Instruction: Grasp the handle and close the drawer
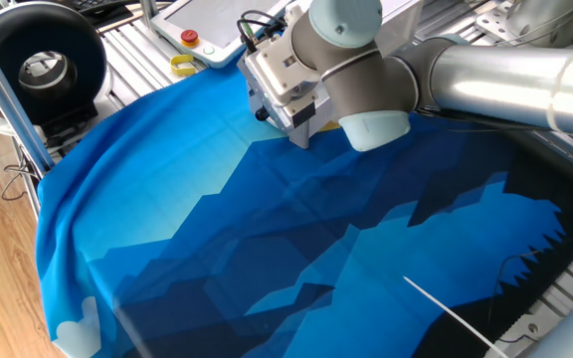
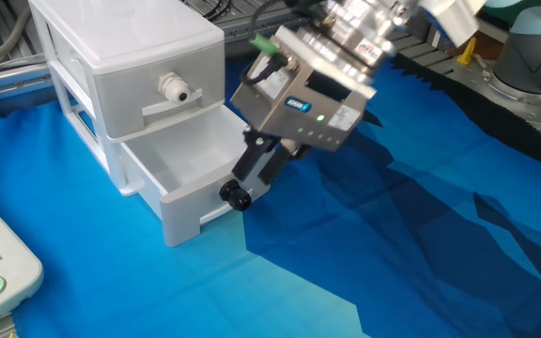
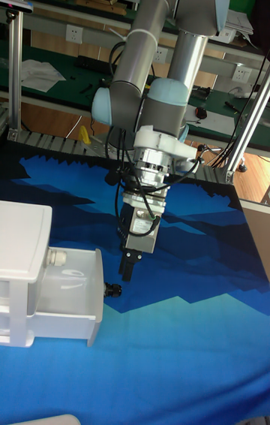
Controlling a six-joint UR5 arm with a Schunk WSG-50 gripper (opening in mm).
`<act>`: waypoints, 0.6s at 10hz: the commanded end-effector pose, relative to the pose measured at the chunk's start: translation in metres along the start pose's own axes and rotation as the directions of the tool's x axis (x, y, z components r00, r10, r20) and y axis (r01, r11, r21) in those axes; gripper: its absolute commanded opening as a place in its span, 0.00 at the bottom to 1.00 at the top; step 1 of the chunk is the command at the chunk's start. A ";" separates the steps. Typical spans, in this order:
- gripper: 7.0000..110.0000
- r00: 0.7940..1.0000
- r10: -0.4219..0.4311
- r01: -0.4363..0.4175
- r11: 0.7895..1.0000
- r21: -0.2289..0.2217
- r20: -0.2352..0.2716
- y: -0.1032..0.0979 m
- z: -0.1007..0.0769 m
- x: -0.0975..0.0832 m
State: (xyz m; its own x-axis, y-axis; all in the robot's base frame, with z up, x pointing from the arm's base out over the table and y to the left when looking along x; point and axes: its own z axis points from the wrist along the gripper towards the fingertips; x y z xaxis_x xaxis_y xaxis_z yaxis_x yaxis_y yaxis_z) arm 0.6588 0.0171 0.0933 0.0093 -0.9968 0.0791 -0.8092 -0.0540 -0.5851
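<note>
The drawer (image 2: 191, 183) stands pulled out of the white cabinet (image 2: 125, 66) on the blue cloth (image 2: 364, 253), its black handle (image 2: 236, 196) facing out. The gripper (image 2: 257, 169) hangs just above and beside it, fingers (image 3: 127, 267) slightly parted, holding nothing. From one fixed view the arm hides most of the drawer.
</note>
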 end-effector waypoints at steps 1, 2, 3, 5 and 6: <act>0.36 1.000 0.004 -0.004 1.000 0.014 0.002 -0.007 0.013 0.005; 0.36 1.000 0.000 0.000 1.000 0.031 -0.001 -0.012 0.015 0.006; 0.36 1.000 0.001 -0.001 0.999 0.035 -0.005 -0.013 0.015 0.007; 0.36 1.000 0.010 -0.010 1.000 0.006 0.022 -0.003 0.015 0.000; 0.36 0.999 0.023 -0.023 1.000 0.003 0.031 0.004 0.016 -0.003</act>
State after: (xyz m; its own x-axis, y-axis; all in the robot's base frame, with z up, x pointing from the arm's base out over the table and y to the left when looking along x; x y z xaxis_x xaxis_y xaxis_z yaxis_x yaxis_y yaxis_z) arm 0.6696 0.0163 0.0845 0.0180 -0.9972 0.0733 -0.8016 -0.0581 -0.5950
